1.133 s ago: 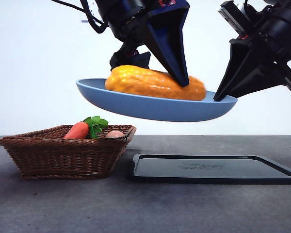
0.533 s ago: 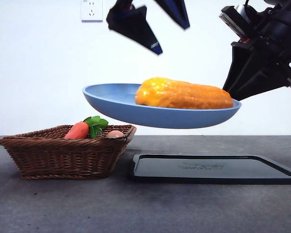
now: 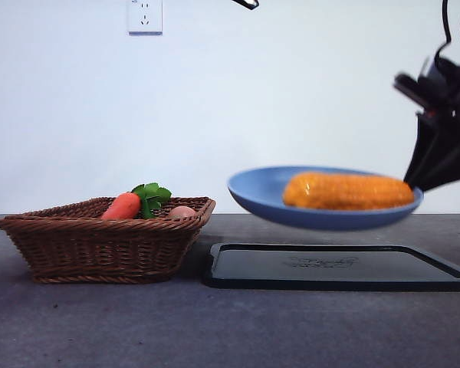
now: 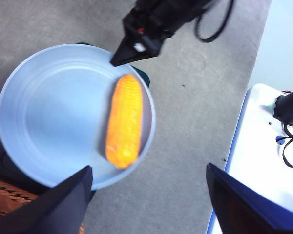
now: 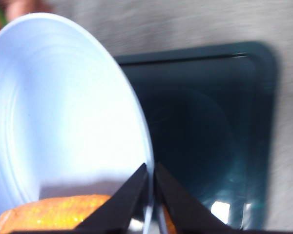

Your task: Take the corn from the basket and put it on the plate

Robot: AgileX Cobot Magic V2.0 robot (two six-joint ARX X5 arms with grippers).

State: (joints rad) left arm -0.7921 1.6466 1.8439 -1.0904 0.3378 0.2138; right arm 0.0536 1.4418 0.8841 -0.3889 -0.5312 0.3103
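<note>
The corn lies lengthwise on the blue plate, toward the plate's right side at centre right of the front view. The right gripper has its fingers clenched on the plate's rim and holds the plate in the air, just above the black tray and not touching it. Half a second ago the plate hung much higher and further left; it has since come down and shifted right, with the corn shifted toward its right side.

The left gripper has let go: its fingers stand apart and empty, and it has risen clear, with only a dark tip at the top edge of the front view. From its wrist view it looks down on the plate from well above.

The wicker basket sits on the bench at lower left, holding a carrot and a small tan ball.

Judgement: the placing is done, since the corn is out of the basket and settled on the plate. What seems to remain is setting the plate down; the corn lies close to the rim on the held side, so tilting could roll it off.
</note>
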